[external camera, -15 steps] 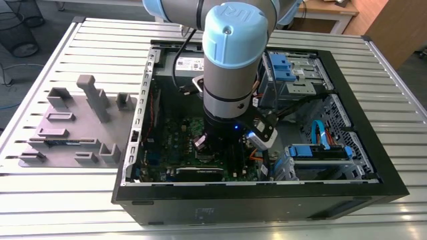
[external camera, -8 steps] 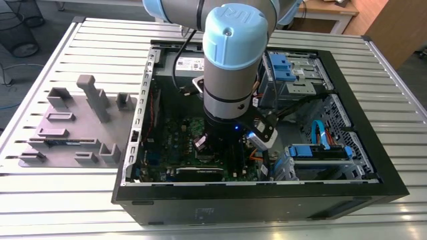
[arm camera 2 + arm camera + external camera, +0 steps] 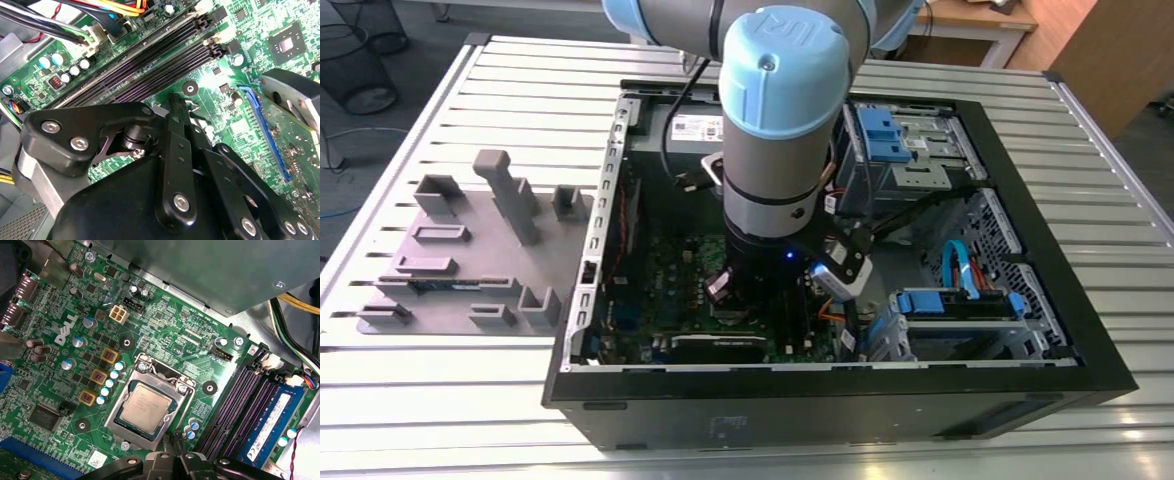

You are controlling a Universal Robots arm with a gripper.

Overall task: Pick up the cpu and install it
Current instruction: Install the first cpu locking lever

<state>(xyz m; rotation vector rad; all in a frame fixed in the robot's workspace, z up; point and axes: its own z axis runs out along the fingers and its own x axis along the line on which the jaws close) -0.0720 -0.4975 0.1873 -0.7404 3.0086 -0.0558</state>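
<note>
The cpu (image 3: 147, 405), a small square chip with a dull silvery top, lies flat in its socket on the green motherboard (image 3: 165, 325). The rectangular metal socket frame (image 3: 116, 412) sits around it. In the first wrist view my gripper (image 3: 173, 437) hangs just off one edge of that frame, with its two black fingertips close together and nothing between them. The second wrist view shows the gripper (image 3: 179, 107) from behind its black linkage, pointing down at the board beside the memory slots (image 3: 150, 65). In the exterior view the arm (image 3: 781, 130) reaches down into the open computer case (image 3: 1067, 330).
A grey power-supply box (image 3: 200, 270) overhangs the board near the socket. Dark memory slots (image 3: 240, 400) and a blue memory stick (image 3: 270, 425) lie beside the socket. Cables (image 3: 295, 325) run along the case wall. A grey fixture tray (image 3: 467, 250) sits on the table on the exterior view's left.
</note>
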